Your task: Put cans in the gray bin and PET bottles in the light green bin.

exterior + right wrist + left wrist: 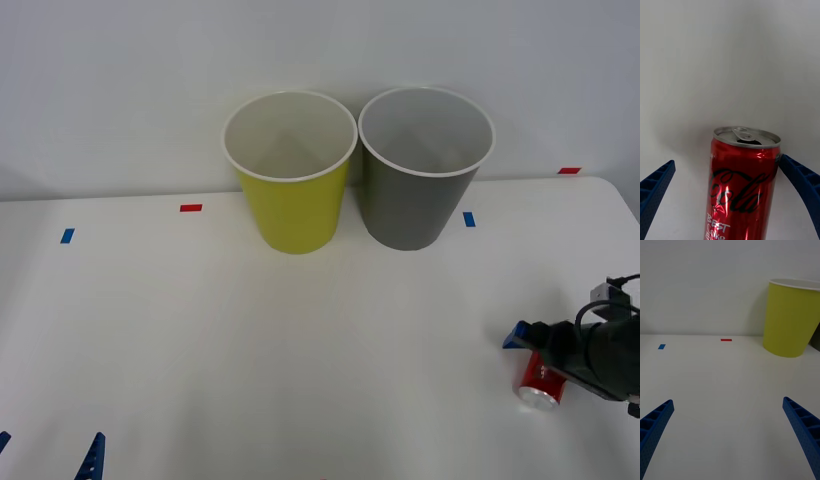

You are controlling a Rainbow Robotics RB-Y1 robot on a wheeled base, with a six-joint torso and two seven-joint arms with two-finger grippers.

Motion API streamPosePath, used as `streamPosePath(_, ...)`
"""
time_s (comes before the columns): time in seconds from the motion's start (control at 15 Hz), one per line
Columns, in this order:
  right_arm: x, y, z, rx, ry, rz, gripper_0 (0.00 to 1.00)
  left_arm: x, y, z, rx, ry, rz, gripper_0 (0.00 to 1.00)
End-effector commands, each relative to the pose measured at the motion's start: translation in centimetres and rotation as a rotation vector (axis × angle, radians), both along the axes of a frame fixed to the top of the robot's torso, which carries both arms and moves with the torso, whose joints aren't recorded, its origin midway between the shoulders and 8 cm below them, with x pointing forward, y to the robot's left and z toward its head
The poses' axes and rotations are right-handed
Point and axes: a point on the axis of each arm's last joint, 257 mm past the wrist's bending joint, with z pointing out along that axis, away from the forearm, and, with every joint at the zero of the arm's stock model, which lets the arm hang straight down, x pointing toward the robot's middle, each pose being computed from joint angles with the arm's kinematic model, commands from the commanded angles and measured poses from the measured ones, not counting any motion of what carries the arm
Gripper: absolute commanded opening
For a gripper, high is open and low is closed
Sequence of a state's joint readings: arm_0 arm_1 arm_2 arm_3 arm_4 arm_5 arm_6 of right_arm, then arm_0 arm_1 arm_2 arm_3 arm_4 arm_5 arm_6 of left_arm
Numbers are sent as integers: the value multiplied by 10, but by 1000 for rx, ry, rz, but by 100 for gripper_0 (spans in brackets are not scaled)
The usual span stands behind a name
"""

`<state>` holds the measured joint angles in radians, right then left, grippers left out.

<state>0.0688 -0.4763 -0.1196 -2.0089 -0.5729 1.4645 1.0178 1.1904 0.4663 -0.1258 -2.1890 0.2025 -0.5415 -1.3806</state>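
**Red can lying between wide-set jaws at the lower right of the counter**

The red drink can (541, 383) lies on its side near the lower right corner of the front view, its silver end facing the lower edge of the frame. In the right wrist view the can (741, 180) shows white lettering on red and an opened pull-tab top. The right gripper (533, 350) sits over it, dark body reaching in from the right edge. Its jaws stand wide apart around the can: one blue ribbed finger (799, 180) is touching or just beside the can's side near the rim, while the other finger (655, 187) is well apart from it. The can is not clamped.

Well apart from the can, in the upper middle of the front view, stand the two bins, upright and just beside each other against the pale wall. The gray bin (420, 215) is on the right, the light green bin (295, 215) on the left; the insides seen are pale and bare.

The white counter (300, 350) carries small tape marks: a red mark (190, 208) and a blue mark (66, 236) at the left, a blue mark (468, 218) beside the gray bin, and a red mark (568, 170) at the far right.

The left gripper (45, 455) waits at the lower left corner, jaws wide open and holding nothing, facing the light green bin (792, 320).
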Motion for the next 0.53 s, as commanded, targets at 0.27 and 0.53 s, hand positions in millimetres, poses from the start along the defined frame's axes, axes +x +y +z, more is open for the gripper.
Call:
streamPosePath(0.27, -7, -3, -5, -25, 32, 2, 100, 0, 0, 0, 0, 0, 0, 100)
streamPosePath(0.53, -7, -2, -6, -25, 33, 2, 78, 0, 0, 0, 0, 0, 0, 100)
